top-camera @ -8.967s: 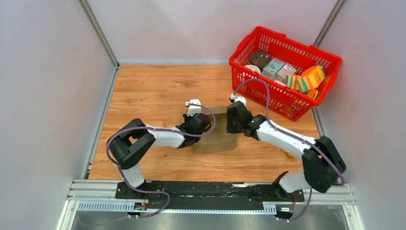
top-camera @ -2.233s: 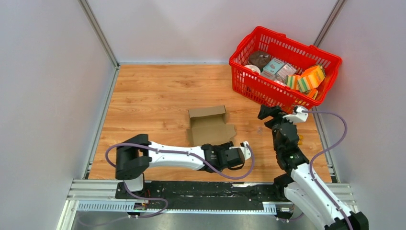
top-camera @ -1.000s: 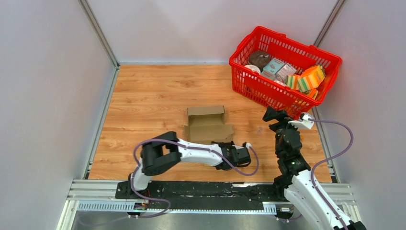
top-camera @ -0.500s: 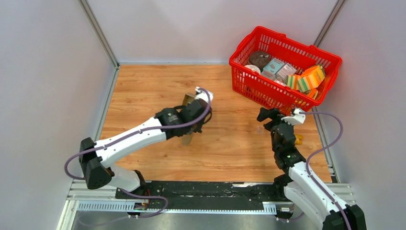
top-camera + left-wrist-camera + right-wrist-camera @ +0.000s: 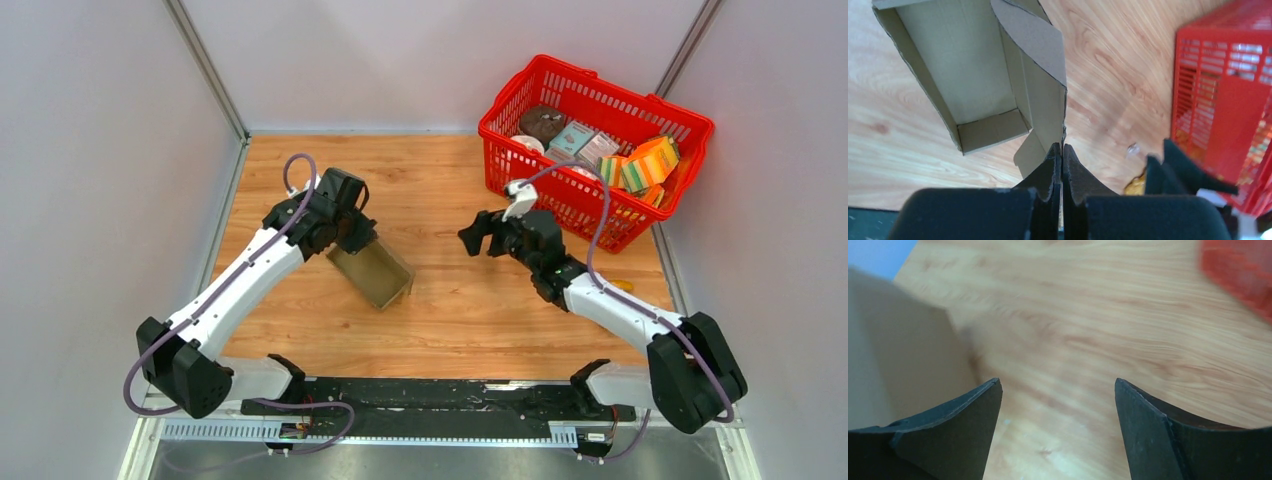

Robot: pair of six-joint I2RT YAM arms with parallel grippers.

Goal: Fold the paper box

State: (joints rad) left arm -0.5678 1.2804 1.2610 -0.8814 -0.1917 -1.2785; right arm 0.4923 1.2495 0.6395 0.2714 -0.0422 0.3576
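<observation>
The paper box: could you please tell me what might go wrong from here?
1. The left tool pinches the paper box only by one thin flap edge, so it could slip out or crease.
2. The open right tool is pointed at the box; a push there could twist it about that single pinch.

Top view is reading bright and even, light coming diffusely from overhead; only faint, soft shadows are falling on the wooden table (image 5: pixel 440 320). Left wrist view is rendering the paper box (image 5: pixel 973 75) sharp, its interior shading slightly; red basket (image 5: pixel 1218 100) is softening toward the right edge. Right wrist view is smearing throughout; wood grain is streaking, box is going to an unfocused tan slab, right gripper (image 5: pixel 1058 385) fingers are crushing to black.
</observation>
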